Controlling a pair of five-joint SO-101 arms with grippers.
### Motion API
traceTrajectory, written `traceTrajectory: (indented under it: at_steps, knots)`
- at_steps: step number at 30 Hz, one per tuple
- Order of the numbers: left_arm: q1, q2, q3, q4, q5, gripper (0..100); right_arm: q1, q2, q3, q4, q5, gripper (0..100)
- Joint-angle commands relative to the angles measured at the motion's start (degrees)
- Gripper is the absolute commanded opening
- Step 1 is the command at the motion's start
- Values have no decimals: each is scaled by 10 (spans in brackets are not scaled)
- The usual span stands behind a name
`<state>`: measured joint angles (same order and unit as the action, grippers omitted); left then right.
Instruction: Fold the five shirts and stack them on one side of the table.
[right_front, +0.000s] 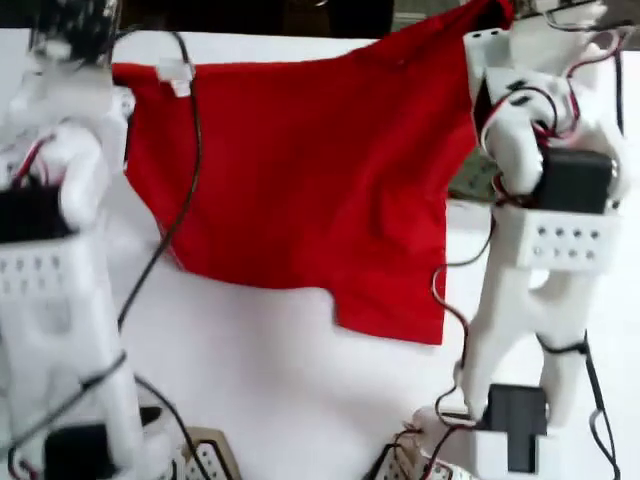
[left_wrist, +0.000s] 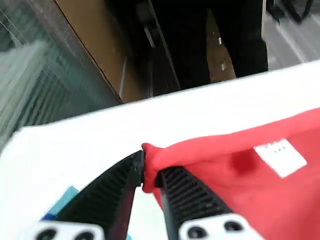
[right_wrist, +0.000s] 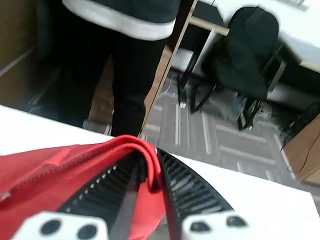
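Left gripper has a red shirt corner pinched tight between its fingers. Right gripper is clamped on another corner, with the cloth spread out between them.

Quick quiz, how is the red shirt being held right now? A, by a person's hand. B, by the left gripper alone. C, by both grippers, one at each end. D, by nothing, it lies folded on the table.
C: the left gripper and the right gripper each pinch a bunched bit of the red shirt, which is spread out between them.
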<state>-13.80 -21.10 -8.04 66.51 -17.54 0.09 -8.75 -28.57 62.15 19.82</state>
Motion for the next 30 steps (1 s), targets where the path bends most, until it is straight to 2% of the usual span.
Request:
traceTrajectory:
  at_steps: [1, 11, 17, 21, 26, 30]
  knots:
    - [5, 84, -57, 19, -11, 27, -5, 32, -2, -12, 0, 17]
    - [12, 220, -119, 21, -11, 27, -30, 106, -6, -3, 0, 17]
    - [10, 232, -118, 20, -12, 27, -27, 124, -5, -63, 5, 17]
    - [-22, 229, -118, 24, -12, 27, -42, 156, -8, -83, 18, 17]
    - [-63, 227, -171, 109, -10, 27, -59, 139, -55, -15, 17, 17]
    - [-64, 227, -291, 216, -8, 27, -58, 102, -118, 50, 17, 17]
